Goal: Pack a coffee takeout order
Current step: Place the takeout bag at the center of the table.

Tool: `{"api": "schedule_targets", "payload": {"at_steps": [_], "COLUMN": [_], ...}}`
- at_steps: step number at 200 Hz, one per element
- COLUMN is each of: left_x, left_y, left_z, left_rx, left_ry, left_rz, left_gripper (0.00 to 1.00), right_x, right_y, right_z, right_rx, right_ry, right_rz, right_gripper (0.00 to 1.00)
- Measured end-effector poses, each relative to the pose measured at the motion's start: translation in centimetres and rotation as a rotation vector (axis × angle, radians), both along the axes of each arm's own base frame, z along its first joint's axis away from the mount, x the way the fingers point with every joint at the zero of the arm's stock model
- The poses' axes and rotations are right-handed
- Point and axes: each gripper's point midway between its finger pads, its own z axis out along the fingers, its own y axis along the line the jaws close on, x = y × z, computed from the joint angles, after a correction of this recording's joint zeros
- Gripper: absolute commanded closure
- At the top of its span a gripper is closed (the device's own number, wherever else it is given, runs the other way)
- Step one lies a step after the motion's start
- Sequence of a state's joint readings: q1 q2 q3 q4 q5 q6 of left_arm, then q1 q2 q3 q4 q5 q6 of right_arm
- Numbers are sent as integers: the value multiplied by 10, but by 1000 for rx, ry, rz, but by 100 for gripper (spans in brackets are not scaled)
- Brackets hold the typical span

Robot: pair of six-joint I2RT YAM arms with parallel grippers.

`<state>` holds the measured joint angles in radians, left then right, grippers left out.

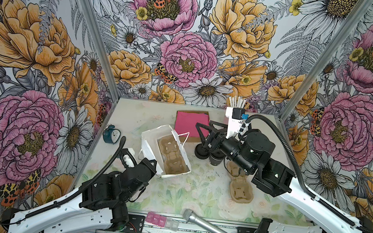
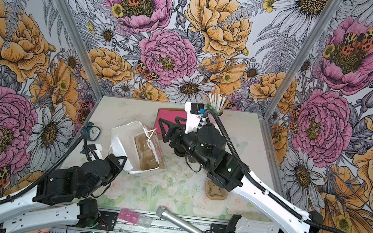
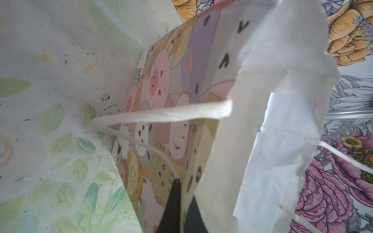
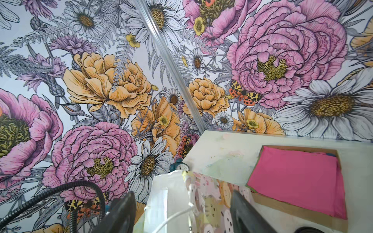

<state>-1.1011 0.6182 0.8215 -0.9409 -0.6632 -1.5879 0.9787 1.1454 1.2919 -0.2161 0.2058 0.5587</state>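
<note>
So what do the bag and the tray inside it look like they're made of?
Bag: paper, probably; it creases sharply, cartoon print outside, plain white inside. Tray: looks like moulded pulp, matte brown with soft pressed contours.

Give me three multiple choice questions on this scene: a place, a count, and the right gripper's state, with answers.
1. Where is the alarm clock? A left of the bag; B inside the bag; C on top of the bag.
2. How many pulp carriers show? A one; B two; C four.
3. The right gripper is: A open, empty; B shut on the bag; C shut on the alarm clock.
1 A: it stands on the table, apart from the bag. 2 B: one in the bag, one on the table. 3 A: jaws spread, nothing gripped.
</note>
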Motion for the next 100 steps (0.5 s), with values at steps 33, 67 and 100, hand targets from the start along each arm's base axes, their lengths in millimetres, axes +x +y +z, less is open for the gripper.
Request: {"api": "schedule_targets", "payload": {"at_steps": [33, 67, 100], "left_x": [3, 2, -1], "left_y": [-5, -7, 3], "left_z": [10, 4, -1], "left_rx": [-11, -57, -102], "left_ry": [81, 141, 162], "left_rz": [66, 120, 166], "left_gripper": [100, 100, 87], "right_x": [16, 27, 33], "right_y": [-22, -41, -51], "right_z": [-28, -60, -88], "right_rx": [-85, -163, -220], "right_ry": [56, 118, 172], "right_rz": [-73, -126, -144], "right_gripper": [24, 24, 24]}}
